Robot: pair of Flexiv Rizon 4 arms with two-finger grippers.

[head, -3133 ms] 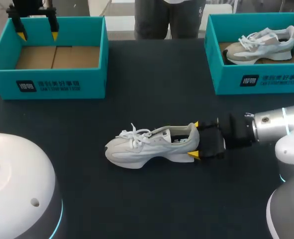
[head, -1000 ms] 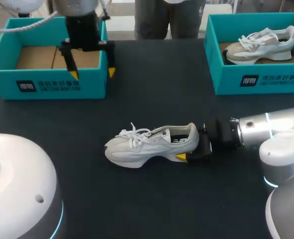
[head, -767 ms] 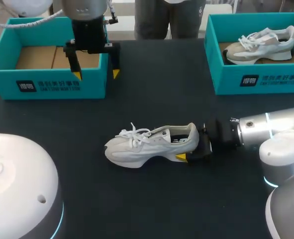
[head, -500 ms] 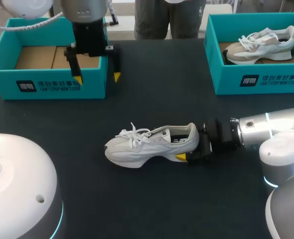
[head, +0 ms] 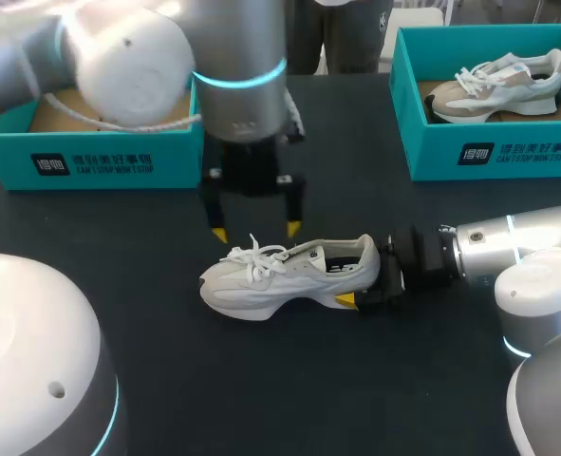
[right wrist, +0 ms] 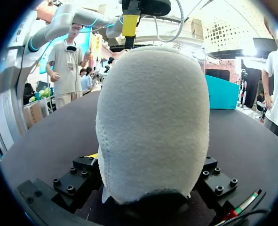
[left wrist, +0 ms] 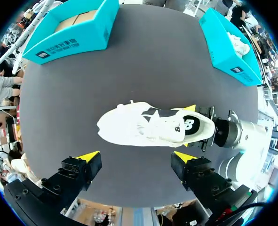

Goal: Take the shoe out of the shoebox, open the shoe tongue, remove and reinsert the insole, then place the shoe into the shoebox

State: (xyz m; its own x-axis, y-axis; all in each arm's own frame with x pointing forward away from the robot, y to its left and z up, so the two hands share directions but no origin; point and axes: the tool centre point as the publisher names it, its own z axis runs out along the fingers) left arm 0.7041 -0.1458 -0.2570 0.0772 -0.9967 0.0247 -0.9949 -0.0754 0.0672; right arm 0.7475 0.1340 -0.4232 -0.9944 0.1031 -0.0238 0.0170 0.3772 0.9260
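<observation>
White shoe [head: 289, 275] stands upright on its sole at ctr of the black table [head: 214, 380], toe toward the robot's left, heel toward its right. Right gripper [head: 364, 271], coming in low from the right, is clamped on the heel: one yellow tip presses the near side of the sole, the other finger sits behind the heel, mostly hidden in the head view. In the right wrist view the fuzzy heel fills the space btwn the two fingers, both finger bases hard against it.

Left gripper [head: 255, 232] hangs over the shoe's front half on a vertical wrist, fingers spread wide and holding nothing, yellow tips pointing down just behind the laces [head: 261, 253]. Whether the tips touch the shoe cannot be told from the head view; the left wrist view shows the whole shoe ahead of the fingers w/ clear table btwn it and both tips.

Laces lie loose over the tongue; the shoe's opening shows a dark lining.

Left shoebox [head: 90, 161], teal w/ a bare cardboard floor, sits at the far left, partly behind the left arm. Right shoebox [head: 489, 152], also teal, sits at the far right w/ a second shoe [head: 494, 85] lying inside it, well apart from the ctr shoe
</observation>
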